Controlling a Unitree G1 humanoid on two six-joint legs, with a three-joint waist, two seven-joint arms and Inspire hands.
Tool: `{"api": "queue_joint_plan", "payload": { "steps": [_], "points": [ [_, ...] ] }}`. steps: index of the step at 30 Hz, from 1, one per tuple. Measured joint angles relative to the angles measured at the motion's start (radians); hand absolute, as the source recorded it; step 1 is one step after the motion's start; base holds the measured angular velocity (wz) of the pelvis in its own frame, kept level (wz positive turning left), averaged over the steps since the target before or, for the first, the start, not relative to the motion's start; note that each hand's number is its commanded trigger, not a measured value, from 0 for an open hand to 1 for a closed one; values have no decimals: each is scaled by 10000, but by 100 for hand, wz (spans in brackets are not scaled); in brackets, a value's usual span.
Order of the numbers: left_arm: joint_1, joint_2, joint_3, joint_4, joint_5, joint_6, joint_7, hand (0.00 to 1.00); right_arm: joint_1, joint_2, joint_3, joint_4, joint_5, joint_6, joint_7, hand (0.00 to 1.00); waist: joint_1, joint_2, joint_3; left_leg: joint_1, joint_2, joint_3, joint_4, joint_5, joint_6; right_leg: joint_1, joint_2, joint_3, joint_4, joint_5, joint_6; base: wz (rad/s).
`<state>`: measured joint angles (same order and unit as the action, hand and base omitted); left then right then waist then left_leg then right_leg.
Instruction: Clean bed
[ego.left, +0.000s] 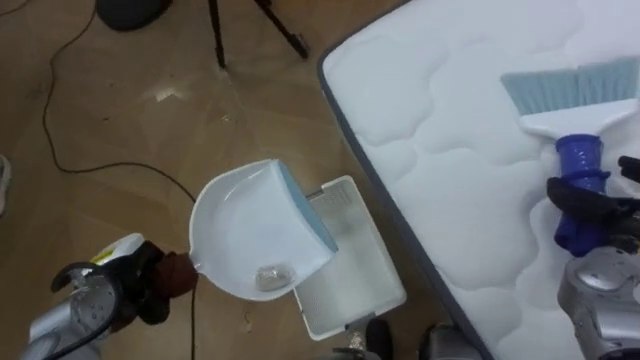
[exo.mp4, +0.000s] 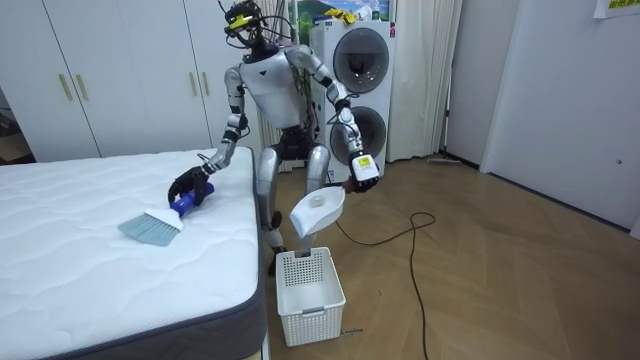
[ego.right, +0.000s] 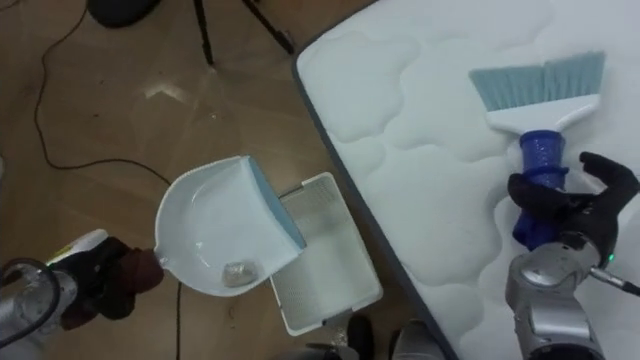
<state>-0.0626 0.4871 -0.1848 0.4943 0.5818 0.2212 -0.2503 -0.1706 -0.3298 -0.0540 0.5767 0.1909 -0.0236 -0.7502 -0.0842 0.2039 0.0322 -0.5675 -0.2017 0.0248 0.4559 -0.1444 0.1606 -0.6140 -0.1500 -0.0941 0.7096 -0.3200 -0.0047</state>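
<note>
White plastic dustpan (ego.left: 250, 230) is held by its brown handle in the curled fingers of the left hand (ego.left: 150, 285) at 8 o'clock, tilted above the white basket (ego.left: 350, 290) at 6 o'clock. 1 small pale scrap (ego.left: 270, 277) is seen inside it. At 3 o'clock, the blue-handled brush (ego.left: 572, 120) is gripped by the right hand (ego.right: 575, 205), with its bristles laid on the bed (ego.left: 450, 130) toward 1 o'clock.
</note>
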Motion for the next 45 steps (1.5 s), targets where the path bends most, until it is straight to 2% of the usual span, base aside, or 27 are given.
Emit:
{"api": "queue_joint_plan", "payload": {
  "steps": [4,7,9,11,17,20,26,45],
  "points": [
    [-12,0,-319,37,3,27,-249,100,-5,3,32,-4,-7,0,5,0,-125,115,-5,3,-1,73,-109,9,17,-72,-5,64,18,-6,11,-6],
    [-14,2,-352,39,15,196,-463,100,-90,-5,30,-40,-51,1,115,0,-147,153,-20,-59,-21,279,-145,45,81,-323,-93,115,212,-9,17,-11],
    [-75,7,-439,57,18,306,-573,100,-95,-16,25,-47,-84,1,128,0,-185,288,-73,-99,-27,300,-151,47,83,-382,-109,117,238,-11,19,0],
    [-131,27,-503,56,18,393,-663,100,-122,-23,26,-58,-108,1,128,0,-188,336,-109,-92,-35,352,-168,47,83,-430,-140,119,322,-12,21,-4],
    [-144,51,-560,75,142,449,-940,100,-223,-33,29,-61,-449,29,366,0,-195,392,-105,-1,-46,643,-233,50,88,-498,-163,339,520,-63,8,-10],
    [-149,68,-560,190,268,473,-1092,100,-221,-42,17,-61,-790,37,530,0,-257,464,-87,-4,-54,651,-179,50,87,-498,-167,357,546,-87,3,0],
    [-113,132,-559,197,896,499,-1359,100,-217,-64,-8,-65,-875,40,596,0,-249,474,-87,-2,-61,684,-157,48,84,-520,-153,427,566,-170,-13,0],
    [-124,324,-559,239,905,504,-1533,100,-211,-152,-99,-95,-1281,41,894,0,-298,529,-65,-125,-78,686,-148,45,89,-649,-190,402,665,-175,-8,0]
  ]
}}
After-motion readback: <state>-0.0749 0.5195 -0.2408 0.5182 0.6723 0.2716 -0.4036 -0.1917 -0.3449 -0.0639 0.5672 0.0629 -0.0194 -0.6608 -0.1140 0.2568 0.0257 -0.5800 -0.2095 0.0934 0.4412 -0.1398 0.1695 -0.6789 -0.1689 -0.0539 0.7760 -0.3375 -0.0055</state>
